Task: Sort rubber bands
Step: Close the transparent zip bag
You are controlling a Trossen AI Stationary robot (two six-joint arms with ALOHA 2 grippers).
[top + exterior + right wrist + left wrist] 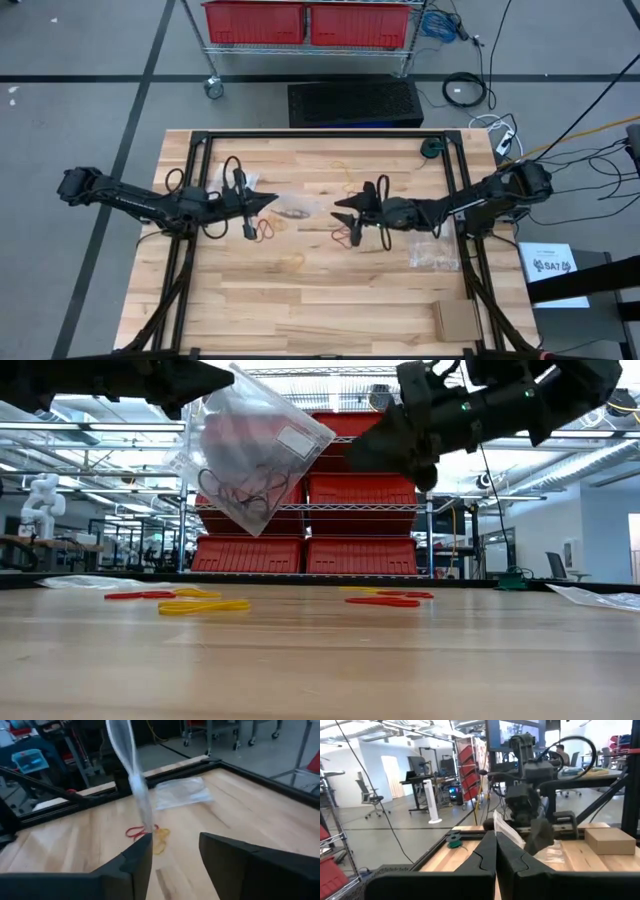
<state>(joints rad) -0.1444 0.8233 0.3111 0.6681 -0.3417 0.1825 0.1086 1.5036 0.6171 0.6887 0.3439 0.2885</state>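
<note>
While the left tool (205, 382) pinches a clear bag (255, 445), right tool (395, 445) open, wooden table (330, 300), red bins (365, 520) behind.

My left arm reaches in from the left edge of the bench, stretched nearly level toward the middle. My left claw (268, 202) is pressed fully together, its two dark fingers (485, 857) meeting along their length, raised well above the bench top. My right arm comes in from the right edge, also close to level, its wrist pointing at the other arm. My right claw (345, 204) stands partly apart, a clear gap between its fingers (135, 857). The two claw tips face each other near the bench's middle, apart.
</note>
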